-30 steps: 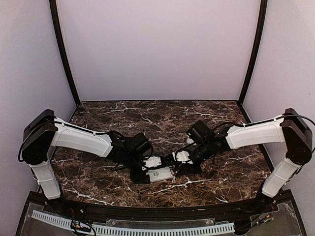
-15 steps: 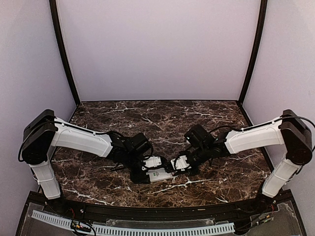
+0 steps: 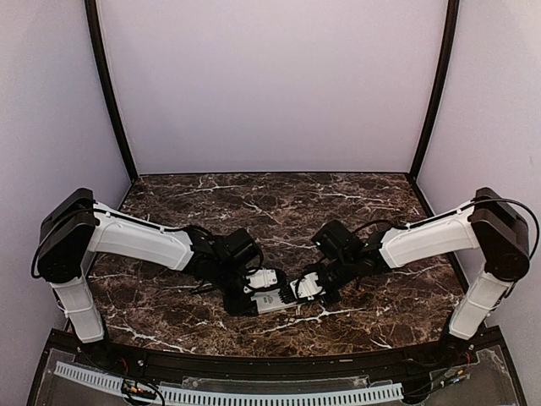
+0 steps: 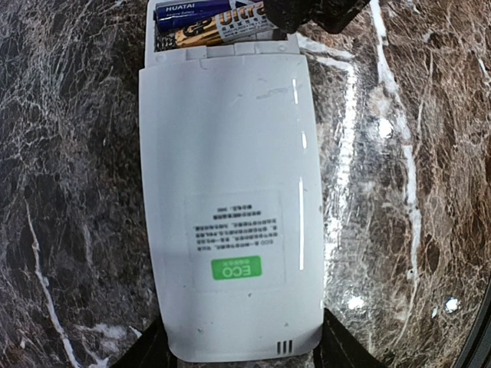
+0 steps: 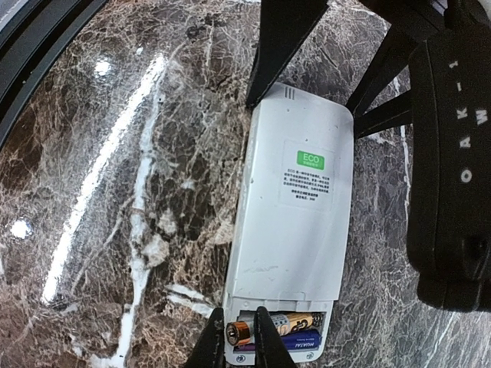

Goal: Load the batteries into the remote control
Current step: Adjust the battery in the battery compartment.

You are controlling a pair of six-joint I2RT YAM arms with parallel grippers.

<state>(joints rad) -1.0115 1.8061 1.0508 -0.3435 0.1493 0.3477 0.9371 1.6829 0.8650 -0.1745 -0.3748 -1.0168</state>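
1. Looking down from the top: finds the right arm (image 3: 423, 241) swung further left than a second ago, with the right jaws now brought up against one end of the remote control (image 3: 275, 301). Finds the left arm (image 3: 144, 241) unmoved, with the left jaws on the remote's other end, low over the desk (image 3: 355, 203).
2. Turning to the left wrist: shows the remote control (image 4: 230, 207) lying back-up on the desk (image 4: 399, 192), clamped by its long sides between the left jaws near the vent slots. Shows, at the far end, the open bay with a blue battery (image 4: 192, 9) seated and a gold battery (image 4: 222, 27) slanted beside it, not yet flat.
3. Turning to the right wrist: shows the right jaws drawn in narrow and closing just over the gold battery's end, right at the mouth of the bay, beside the blue battery (image 5: 303, 343). Suggests the second cell has just reached its slot. Leaves, by this reading, only pressing it down level and closing the bay. Gives no sight of a cover.
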